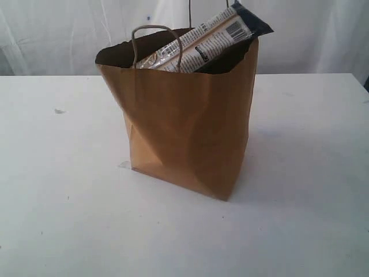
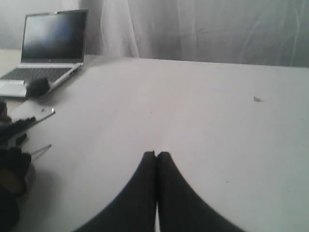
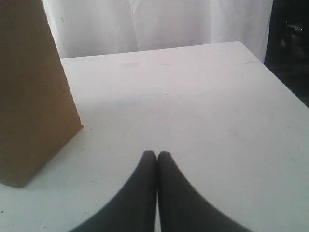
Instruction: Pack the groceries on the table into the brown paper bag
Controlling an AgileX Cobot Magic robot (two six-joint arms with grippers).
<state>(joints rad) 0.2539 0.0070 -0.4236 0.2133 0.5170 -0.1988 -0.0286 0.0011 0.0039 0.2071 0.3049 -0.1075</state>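
Left jaws, right jaws: both pressed together, holding nothing, well above table [image 1: 57, 219]. No grocery near them, so packing seems finished. Bag [image 1: 184, 138] upright beside right jaws, apart. Packet [image 1: 202, 43] leans inside; too long, end above rim.

Left gripper [image 2: 155, 153] — two matte black fingers [image 2: 137, 198], broad at the base, tapering along a concave outer curve to small rounded tips; surfaces smooth and dull. Right gripper [image 3: 157, 152] — same form and colour: paired black fingers [image 3: 178, 198] whose outer edges flare like a bell, a thin pale line running between them.
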